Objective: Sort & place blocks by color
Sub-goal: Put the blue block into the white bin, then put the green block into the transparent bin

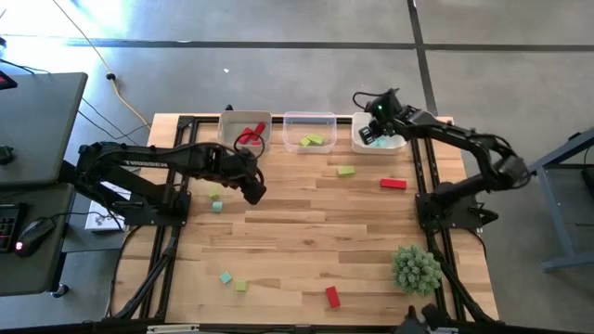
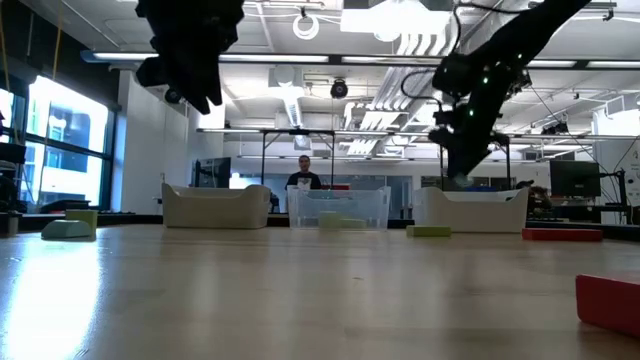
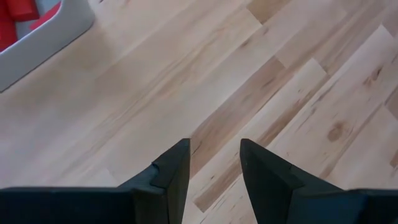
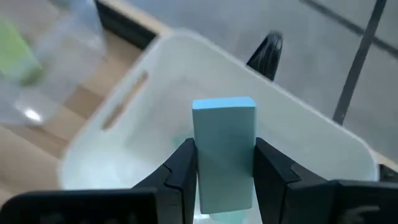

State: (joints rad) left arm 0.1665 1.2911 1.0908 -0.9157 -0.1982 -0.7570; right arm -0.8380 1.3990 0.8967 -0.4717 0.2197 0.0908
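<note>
My right gripper [image 4: 224,155] is shut on a teal block [image 4: 224,124] and hangs over the right white bin [image 1: 394,145] at the table's far edge. My left gripper [image 1: 252,190] stands open above bare wood just near of the left white bin [image 1: 229,130], with nothing between its fingers [image 3: 174,165]. That bin holds red blocks; the clear middle bin [image 1: 309,119] holds yellow-green ones. Loose blocks lie flat on the table: yellow-green [image 1: 346,171], red [image 1: 393,184], yellow-green [image 1: 214,194], teal [image 1: 217,206], teal [image 1: 225,276], yellow-green [image 1: 240,286], red [image 1: 332,297]. My right gripper pinches the teal block's two opposite long sides [image 4: 202,162] between its two fingers. The fingers slant down toward the table's near side and lie along the block, whose free end [image 4: 224,106] sticks out past the fingertips. The block is lifted clear, above the bin's inside.
A spiky green plant-like ball [image 1: 415,269] sits near the table's right front corner. Dark rails [image 1: 422,176] run along the table's left and right sides. A person [image 2: 304,175] stands in the room behind the bins. Bare wood spreads across the table's middle [image 1: 306,232].
</note>
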